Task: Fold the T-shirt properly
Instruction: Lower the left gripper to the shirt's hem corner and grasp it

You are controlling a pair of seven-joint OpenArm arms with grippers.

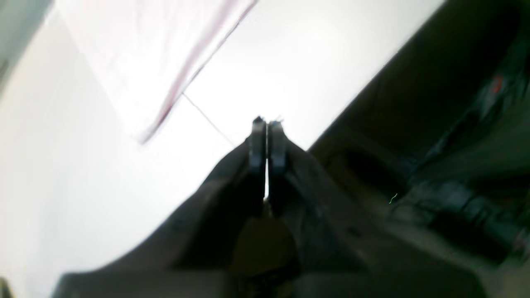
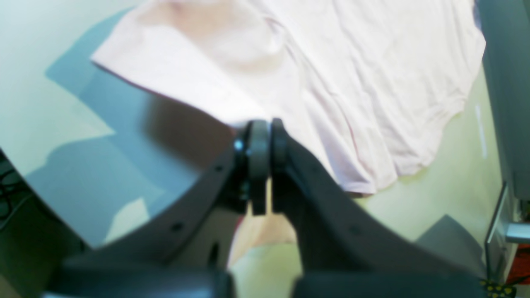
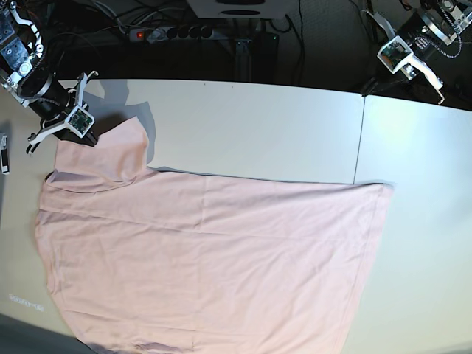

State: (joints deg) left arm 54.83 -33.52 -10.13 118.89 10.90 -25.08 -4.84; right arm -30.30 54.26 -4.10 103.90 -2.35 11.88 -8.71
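Observation:
The pale pink T-shirt (image 3: 214, 251) lies spread plain side up over the white table (image 3: 258, 125). One sleeve (image 3: 125, 144) rises at the back left. My right gripper (image 3: 82, 127) sits at that sleeve's outer edge. In the right wrist view the right gripper (image 2: 265, 124) is shut with pink cloth (image 2: 256, 231) pinched between the fingers, and the T-shirt (image 2: 372, 82) spreads beyond. My left gripper (image 3: 372, 85) hangs over the table's back edge at the far right, apart from the shirt. In the left wrist view the left gripper (image 1: 267, 122) is shut to a thin slit on nothing, and a T-shirt corner (image 1: 145, 54) lies farther off.
A seam (image 3: 359, 140) between two table panels runs front to back near the shirt's right hem. Behind the table are a power strip (image 3: 158, 33) with a red light and cables. A small dark object (image 3: 4, 155) lies at the left edge.

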